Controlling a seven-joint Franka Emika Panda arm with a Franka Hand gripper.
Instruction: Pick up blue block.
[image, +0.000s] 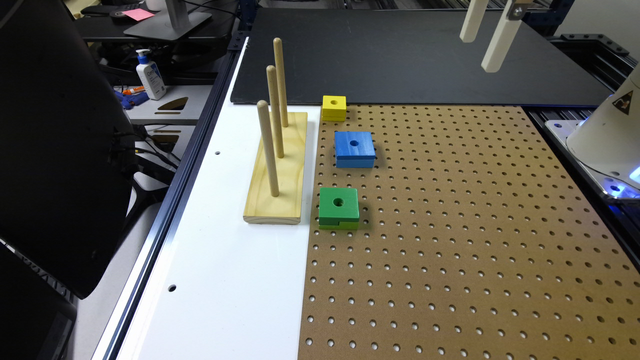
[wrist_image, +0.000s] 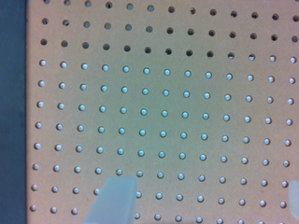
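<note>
- On the brown pegboard (image: 450, 225), in the exterior view, we see the blue block (image: 355, 148) lying flat, round hole up, near the board's edge on the exterior view's left.
- We find it between the smaller yellow block (image: 334, 107) farther back and the green block (image: 339, 207) nearer us, apart from both.
- Just beside the row, on the white tabletop (image: 225, 280), we spot the wooden peg stand (image: 277, 167) with three upright dowels.
- We catch the gripper (image: 487, 32) high over the brown pegboard, well apart from the blue block, its two white fingers (image: 500, 42) spread and holding nothing.
- In the wrist view, we look down on bare pegboard (wrist_image: 163, 93), with one pale fingertip (wrist_image: 112, 200) at the picture's edge and another (wrist_image: 294, 198) at the far side: released.
</note>
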